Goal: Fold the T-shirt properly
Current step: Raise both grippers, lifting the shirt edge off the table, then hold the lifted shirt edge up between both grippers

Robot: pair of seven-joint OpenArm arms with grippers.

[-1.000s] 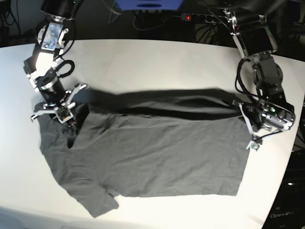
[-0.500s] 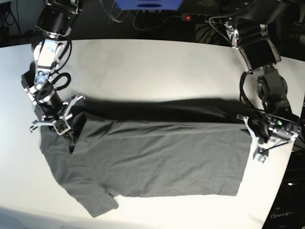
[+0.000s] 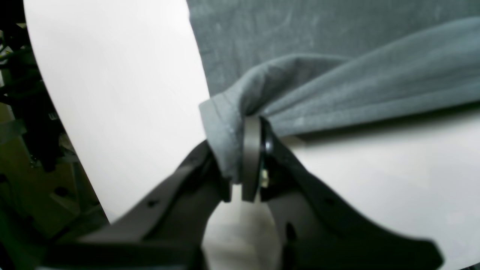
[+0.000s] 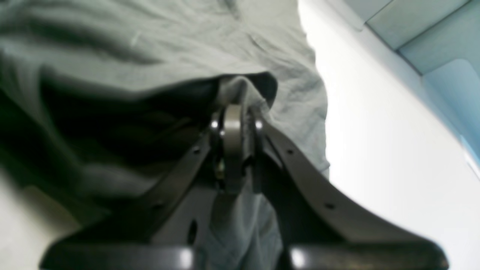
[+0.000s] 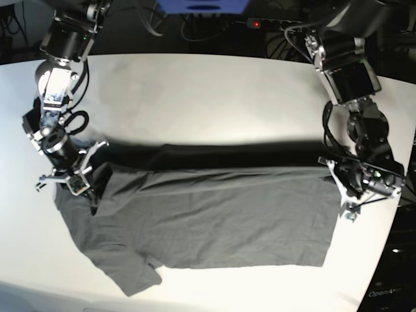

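The dark charcoal-grey T-shirt (image 5: 214, 218) lies across the white table (image 5: 195, 97), its far edge lifted and drawn toward the near side. My left gripper (image 5: 342, 188), at the base view's right, is shut on the hemmed corner of the T-shirt (image 3: 228, 123); its fingers (image 3: 250, 157) pinch the fabric well above the table. My right gripper (image 5: 91, 188), at the base view's left, is shut on a fold of the T-shirt (image 4: 243, 90) near the sleeve. A sleeve (image 5: 130, 276) lies flat at the front left. The neck label is hidden.
The table's curved right edge (image 5: 396, 214) runs just beside my left gripper. Cables and a power strip with a red light (image 5: 257, 24) lie behind the table's far edge. A blue box (image 5: 201, 5) sits at the back.
Both grippers have moved toward the near side of the table, carrying the lifted far edge of the T-shirt over the flat part. The folded band has come forward and narrowed.
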